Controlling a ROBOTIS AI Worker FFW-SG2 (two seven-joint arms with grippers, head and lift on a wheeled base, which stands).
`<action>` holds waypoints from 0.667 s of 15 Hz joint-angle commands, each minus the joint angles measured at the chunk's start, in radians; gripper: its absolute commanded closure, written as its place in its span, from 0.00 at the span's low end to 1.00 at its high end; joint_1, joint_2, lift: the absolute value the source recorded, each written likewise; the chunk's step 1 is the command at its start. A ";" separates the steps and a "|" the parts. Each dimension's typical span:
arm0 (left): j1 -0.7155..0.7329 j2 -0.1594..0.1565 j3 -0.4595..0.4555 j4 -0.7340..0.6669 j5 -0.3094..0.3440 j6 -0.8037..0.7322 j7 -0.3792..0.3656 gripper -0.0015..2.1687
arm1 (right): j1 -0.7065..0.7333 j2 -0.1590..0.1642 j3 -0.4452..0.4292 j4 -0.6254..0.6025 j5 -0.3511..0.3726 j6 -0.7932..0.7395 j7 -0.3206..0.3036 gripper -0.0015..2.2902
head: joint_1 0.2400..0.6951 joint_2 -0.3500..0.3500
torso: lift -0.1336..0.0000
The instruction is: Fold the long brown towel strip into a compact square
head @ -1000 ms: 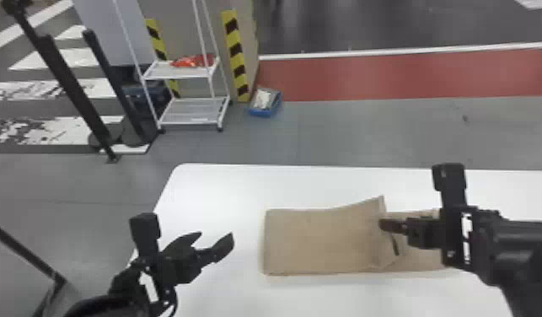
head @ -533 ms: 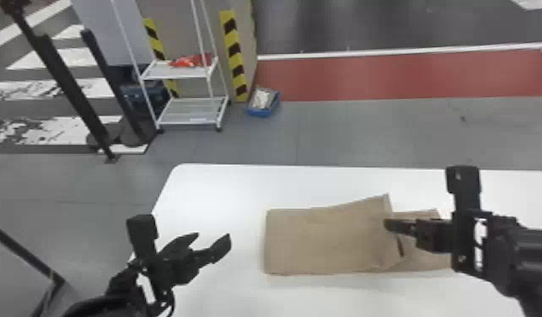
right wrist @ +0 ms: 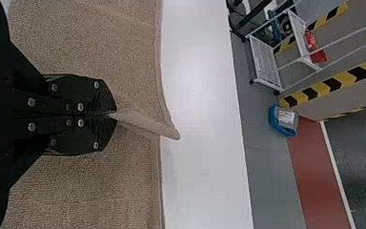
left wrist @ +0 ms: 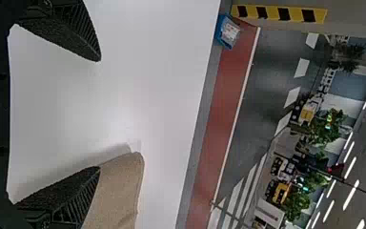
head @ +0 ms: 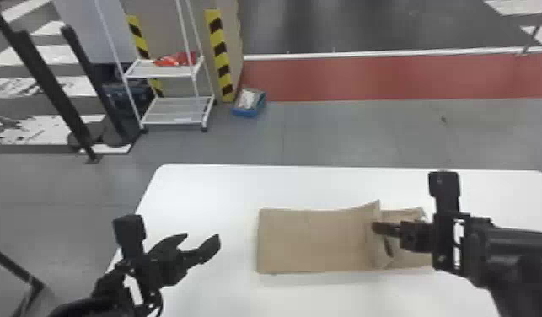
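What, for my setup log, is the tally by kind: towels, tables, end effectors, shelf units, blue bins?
Brown towel: 1
White table: 1
End effectors: 2, left end effector and right end effector
White shelf unit: 1
Blue bin: 1
Total: 6

In the head view, part of the towel point(head: 312, 242) is hidden behind the right gripper point(head: 379, 229); the table point(head: 215, 189) is cut off by the bottom and right edges, the left arm point(head: 101, 301) by the bottom one; the rack point(head: 177, 111) is cut off at the top; the bin's point(head: 245, 113) contents are too small to be told; in the left wrist view, the towel is cut off by the edge and partly covered by the left gripper point(head: 202, 237); in the right wrist view, the pinched cloth is hidden between the fingers point(right wrist: 106, 98).
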 commanded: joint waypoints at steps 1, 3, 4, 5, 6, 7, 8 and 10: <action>0.000 -0.006 0.008 0.000 0.002 0.000 -0.002 0.03 | 0.040 0.001 -0.003 -0.092 -0.026 0.038 0.004 0.51 | 1.00 0.68 | 1.00; 0.002 -0.006 0.012 0.002 0.003 0.000 -0.003 0.03 | 0.072 0.001 -0.063 -0.184 -0.046 0.090 0.021 0.51 | 1.00 0.69 | 1.00; 0.002 -0.006 0.012 0.003 0.003 -0.003 -0.003 0.03 | 0.078 0.001 -0.093 -0.201 -0.046 0.096 0.032 0.51 | 1.00 0.69 | 1.00; -0.002 -0.006 0.009 0.006 0.003 -0.009 -0.003 0.03 | 0.071 -0.011 -0.129 -0.195 -0.046 0.093 0.032 0.51 | 1.00 0.69 | 1.00; -0.002 -0.006 0.005 0.006 0.003 -0.009 -0.003 0.03 | 0.063 -0.015 -0.133 -0.158 -0.048 0.087 0.030 0.51 | 1.00 0.67 | 1.00; -0.003 -0.006 -0.003 0.006 0.002 -0.009 -0.003 0.03 | 0.049 -0.021 -0.124 -0.099 -0.038 0.047 0.027 0.51 | 1.00 0.63 | 1.00; -0.003 -0.006 -0.008 0.006 0.000 -0.009 -0.003 0.03 | 0.032 -0.020 -0.112 -0.043 -0.026 0.010 0.024 0.51 | 1.00 0.61 | 1.00; -0.003 -0.006 -0.015 0.006 -0.002 -0.009 -0.002 0.03 | 0.016 -0.020 -0.093 0.011 -0.023 -0.014 0.017 0.51 | 1.00 0.60 | 1.00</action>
